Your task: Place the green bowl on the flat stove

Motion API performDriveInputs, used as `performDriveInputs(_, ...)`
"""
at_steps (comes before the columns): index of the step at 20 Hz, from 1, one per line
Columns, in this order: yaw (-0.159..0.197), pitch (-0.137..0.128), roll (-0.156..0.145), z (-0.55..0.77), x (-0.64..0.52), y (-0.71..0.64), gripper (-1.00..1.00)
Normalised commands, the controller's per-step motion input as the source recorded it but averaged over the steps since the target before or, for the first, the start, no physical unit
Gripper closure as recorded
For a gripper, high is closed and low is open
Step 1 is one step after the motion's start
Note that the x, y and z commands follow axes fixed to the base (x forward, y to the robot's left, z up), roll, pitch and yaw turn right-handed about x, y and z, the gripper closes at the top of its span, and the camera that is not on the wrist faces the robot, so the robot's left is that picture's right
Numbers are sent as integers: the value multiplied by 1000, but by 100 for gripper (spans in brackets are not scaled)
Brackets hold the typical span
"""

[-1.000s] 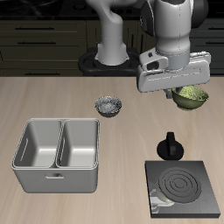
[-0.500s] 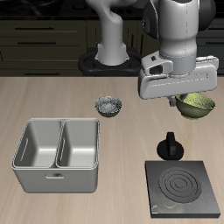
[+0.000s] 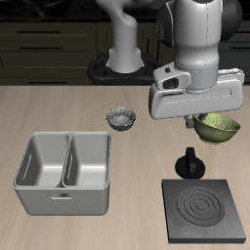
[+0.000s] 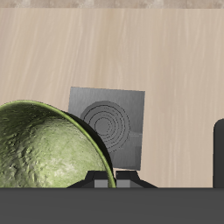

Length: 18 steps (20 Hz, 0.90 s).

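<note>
The green bowl hangs in the air, held by its rim in my gripper, above the table and farther back than the black knobbed object. In the wrist view the olive bowl fills the near side, tilted, with the finger bases below it. The flat stove, a dark square plate with dark rings, lies near the table's front edge; it also shows in the wrist view beyond the bowl. The gripper is shut on the bowl's rim.
A grey-white speckled bowl sits mid-table. A grey two-compartment caddy stands toward the front. The black knobbed object stands just behind the stove, between it and the held bowl; it also shows in the wrist view.
The gripper has carried the green bowl toward the table's front edge, closer to the stove and the black knobbed object. Nothing else moved.
</note>
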Motion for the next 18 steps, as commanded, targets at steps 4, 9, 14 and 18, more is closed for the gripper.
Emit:
performDriveInputs(4, 10, -18, -33, 9, 269, -154, 100)
performDriveInputs(9, 18, -11, -26, -76, 126, -197, 100)
performDriveInputs(14, 42, -1, 3, -269, 14, -83, 100)
performDriveInputs(18, 41, 42, -12, -420, 154, -8, 100)
